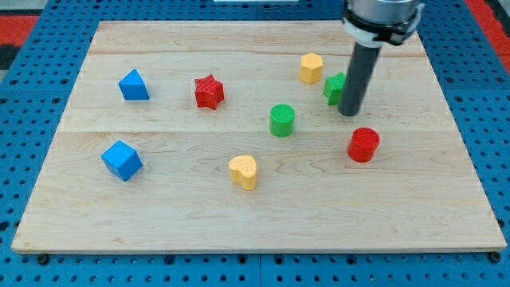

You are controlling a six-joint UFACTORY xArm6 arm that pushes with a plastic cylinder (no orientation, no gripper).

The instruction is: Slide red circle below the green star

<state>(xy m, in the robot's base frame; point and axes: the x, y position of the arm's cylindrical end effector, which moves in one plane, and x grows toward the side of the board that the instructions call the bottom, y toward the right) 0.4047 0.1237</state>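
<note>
The red circle [363, 144] lies on the wooden board at the view's right, below the middle. The green star [335, 87] sits above it and a little to the left, partly hidden behind my rod. My tip [349, 112] rests on the board just below and to the right of the green star, and above the red circle with a small gap between them. The tip touches neither block that I can tell.
A yellow hexagon [311, 68] lies up-left of the green star. A green circle [282, 119] is left of my tip. A red star [209, 92], a yellow heart [244, 171], a blue triangle [133, 84] and a blue cube [121, 159] lie further left. The board's right edge [470, 159] is near.
</note>
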